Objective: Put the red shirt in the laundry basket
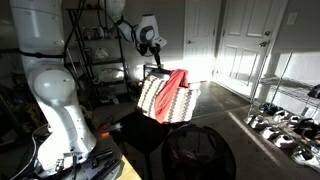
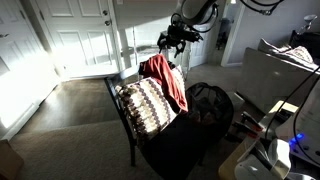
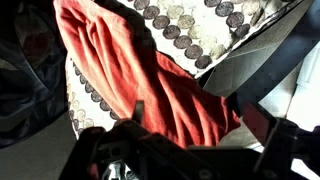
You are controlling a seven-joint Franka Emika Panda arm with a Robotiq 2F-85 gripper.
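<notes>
The red shirt [image 1: 176,92] hangs limp over a patterned cushion leaning on a chair's back. In an exterior view the shirt [image 2: 166,80] drapes over the zigzag cushion [image 2: 142,106]. My gripper [image 1: 154,44] hovers just above the chair's back and the top of the shirt [image 2: 172,42]. In the wrist view the shirt [image 3: 140,70] fills the middle, lying on the patterned cushion fabric [image 3: 185,28]. The gripper's fingers [image 3: 192,112] stand wide apart above the cloth and look open, with nothing pinched between them.
The cushion stands on a dark chair. A black round tub [image 1: 200,150] sits beside it, also in an exterior view [image 2: 210,100]. A wire rack with shoes [image 1: 288,120] is to one side. White doors [image 2: 80,35] are behind. The robot's white base [image 1: 60,152] is close by.
</notes>
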